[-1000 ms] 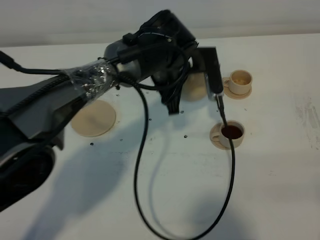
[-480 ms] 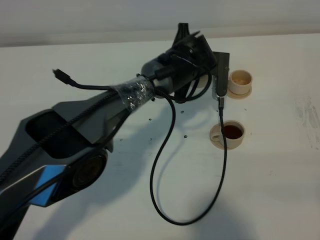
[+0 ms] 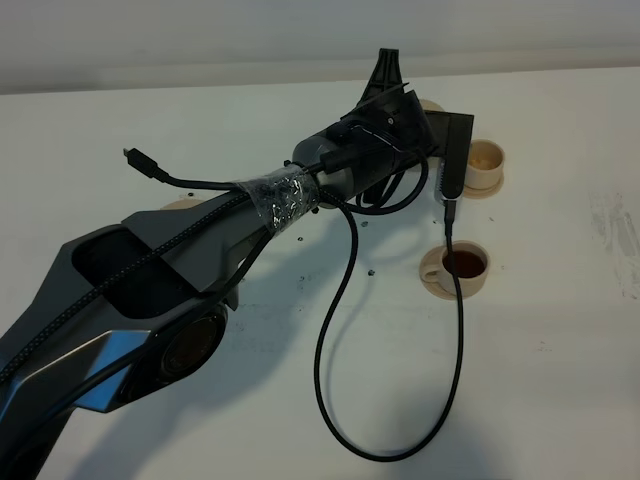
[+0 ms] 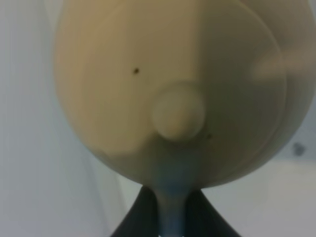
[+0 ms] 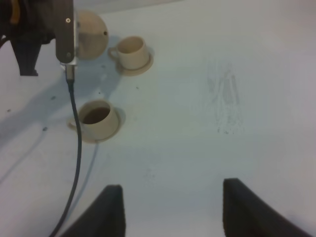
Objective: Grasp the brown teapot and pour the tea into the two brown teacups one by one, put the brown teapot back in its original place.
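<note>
Tea (image 3: pixel 464 263), dark brown, is sitting in the near teacup (image 3: pixel 476 284). The far teacup (image 3: pixel 483 158) is showing only its pale inside. The left gripper (image 4: pixel 173 217) is pinching tight on the thin handle (image 4: pixel 173 195) of the brown teapot (image 4: pixel 123 89), holding it just beside the far teacup. That pot is looking round, smooth and dull tan, with a little knob (image 4: pixel 177 117) on its lid. The right gripper (image 5: pixel 173 210) is hanging wide apart over the white table (image 5: pixel 197 123), gripping nothing.

bare table (image 3: pixel 570 350) right of the dark-filled teacup (image 3: pixel 463 264); black cable (image 3: pixel 461 345) and left arm (image 3: pixel 180 250) across the middle
</note>
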Controlling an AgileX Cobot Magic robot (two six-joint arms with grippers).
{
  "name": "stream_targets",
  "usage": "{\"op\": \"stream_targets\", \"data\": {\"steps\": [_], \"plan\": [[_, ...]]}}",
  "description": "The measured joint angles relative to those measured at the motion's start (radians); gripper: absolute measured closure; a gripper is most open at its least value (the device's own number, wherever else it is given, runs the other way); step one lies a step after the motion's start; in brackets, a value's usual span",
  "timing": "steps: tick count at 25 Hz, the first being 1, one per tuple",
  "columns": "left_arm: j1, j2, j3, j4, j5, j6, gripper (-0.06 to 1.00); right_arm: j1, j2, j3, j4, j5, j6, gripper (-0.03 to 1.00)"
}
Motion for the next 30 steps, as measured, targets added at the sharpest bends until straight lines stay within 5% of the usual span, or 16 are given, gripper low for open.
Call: {"op": "stream_targets", "data": {"steps": [30], "plan": [[0.01,0.065,-0.025,0.205,-0.162,-0.088,0.84,0.0,0.0,0.0,0.0,0.0,0.0,0.5]]}}
